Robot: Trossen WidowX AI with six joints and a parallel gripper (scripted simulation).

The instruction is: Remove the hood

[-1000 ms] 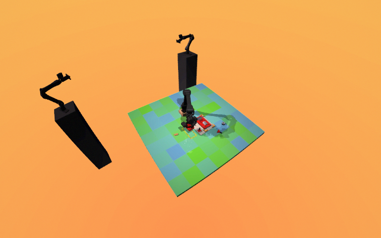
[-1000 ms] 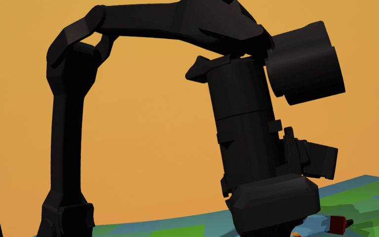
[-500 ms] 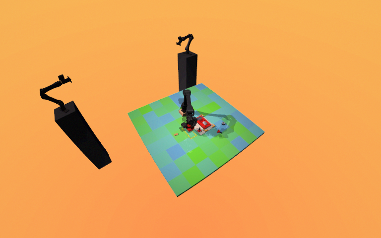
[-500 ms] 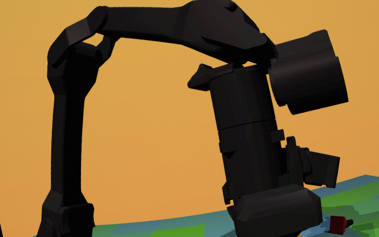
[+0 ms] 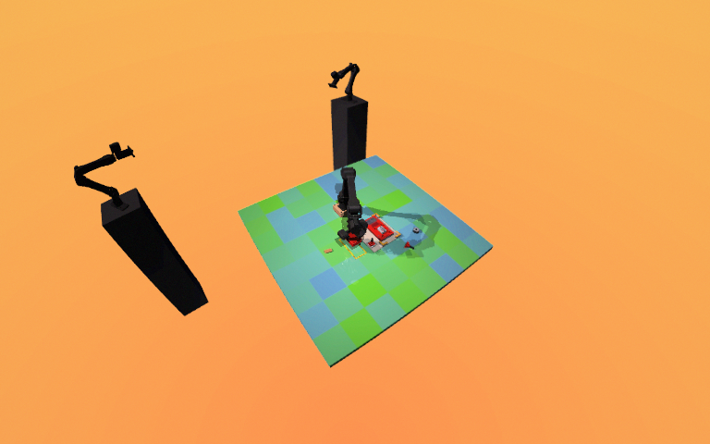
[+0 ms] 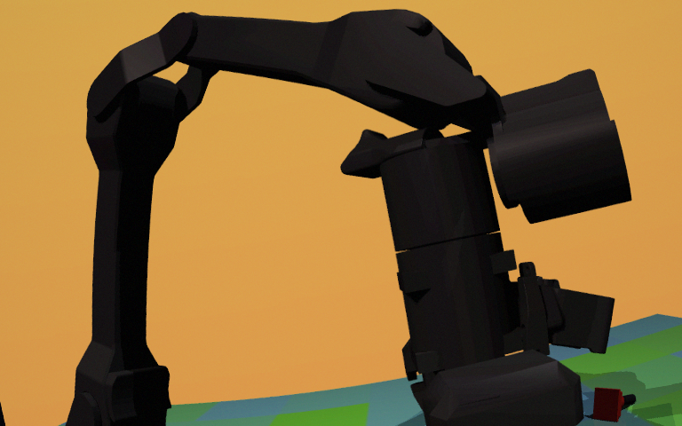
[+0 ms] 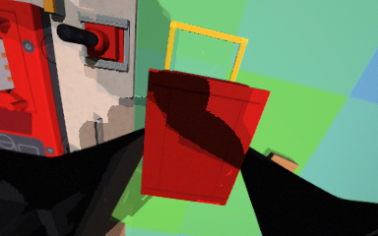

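The hood, a flat red panel [image 7: 164, 172] [image 5: 353, 240], is between the fingers of my gripper [image 7: 194, 142], which is shut on it. The hood hangs over the table beside the car; its exact height is hard to tell. The marked area, a yellow outline [image 7: 209, 31], shows beyond the hood's far edge in the wrist view, and the hood hides its near part. The toy car [image 7: 31, 74] [image 5: 373, 227] is at the left in the wrist view, red on a pale base. In the exterior view the fingers and hood are out of view.
A red block with a black lever [image 7: 105, 43] stands on the car's pale base. A small orange-brown block [image 7: 283, 162] [image 5: 328, 251] lies right of the hood. Another red piece [image 6: 606, 404] [image 5: 408, 244] and a small grey wheel [image 5: 415, 229] lie beyond the car.
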